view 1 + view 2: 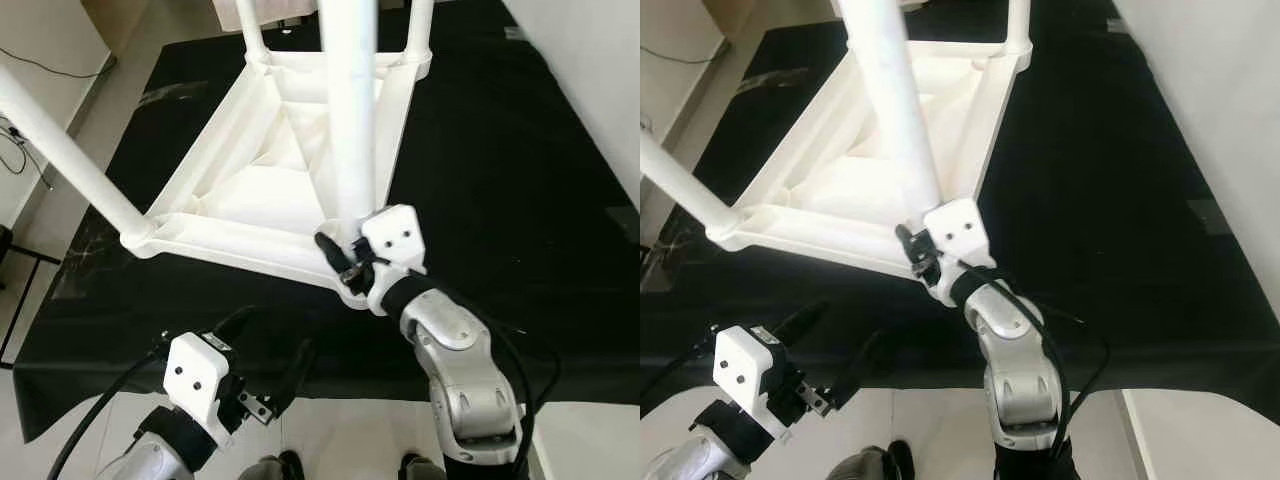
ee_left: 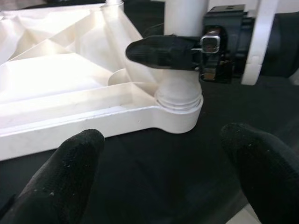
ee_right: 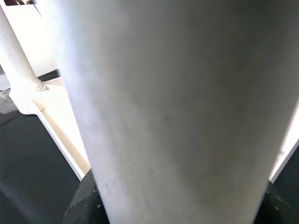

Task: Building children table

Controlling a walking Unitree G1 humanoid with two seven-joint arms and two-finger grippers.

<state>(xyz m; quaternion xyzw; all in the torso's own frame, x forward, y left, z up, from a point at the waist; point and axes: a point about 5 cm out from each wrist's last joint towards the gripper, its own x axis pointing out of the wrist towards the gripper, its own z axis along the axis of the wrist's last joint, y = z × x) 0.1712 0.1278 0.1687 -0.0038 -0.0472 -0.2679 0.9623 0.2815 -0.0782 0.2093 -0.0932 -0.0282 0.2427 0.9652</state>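
Tabletop (image 1: 255, 195), white plastic and turned underside up, lies on the black cloth (image 1: 500, 180) of a work surface, its ribbed frame facing the camera. Legs already stand in the other corners — one at the left corner (image 1: 60, 145), two more at the far edge. The near leg (image 1: 352, 110) rises from the corner socket (image 2: 180, 100) closest to the robot, and in the left wrist view a threaded collar shows at its base, seemingly not fully seated.

The right gripper (image 1: 345, 262) is clamped around this near leg just above the socket, its black fingers (image 2: 161, 50) wrapping the tube. The left gripper (image 1: 275, 375) hovers low near the table's front edge, fingers spread and holding nothing.

Risk lies mainly in the joint. If the leg is turned while tilted, the thread could cross and jam — or the leg could stay loose and wobble. A smooth tube may also slip in the fingers, so the wrist turns without the leg. With nothing bracing the light tabletop, twisting may drag it across the cloth toward the edge.
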